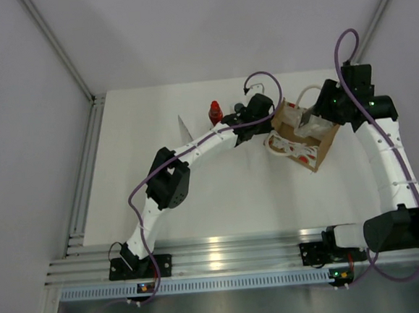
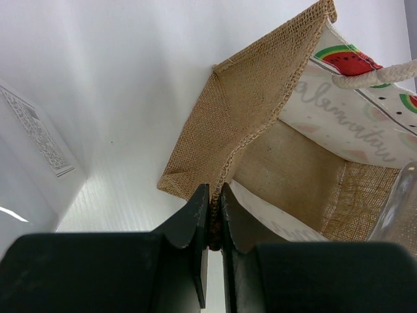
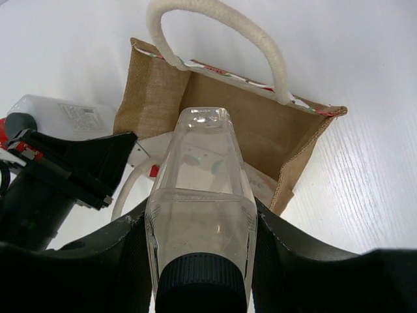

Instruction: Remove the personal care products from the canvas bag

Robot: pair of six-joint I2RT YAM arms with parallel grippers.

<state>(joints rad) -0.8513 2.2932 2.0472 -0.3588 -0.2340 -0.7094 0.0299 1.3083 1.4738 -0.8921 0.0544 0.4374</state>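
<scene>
the right gripper (image 3: pixel 201 225) is clamped on the clear bottle (image 3: pixel 202 163) just above its dark cap, holding it at the open mouth of the canvas bag (image 3: pixel 287 130). the left gripper (image 2: pixel 212 195) is pinched together on the bag's woven rim. the bottle looks rigid, smooth and probably slippery, so a grip across its flat sides suits it. the bag is limp and needs pinning.

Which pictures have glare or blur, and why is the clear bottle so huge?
Right wrist view: the clear bottle fills the frame, close to the lens. Left wrist view: the canvas bag shows sharp weave. Top view: glare on the metal rail.
</scene>
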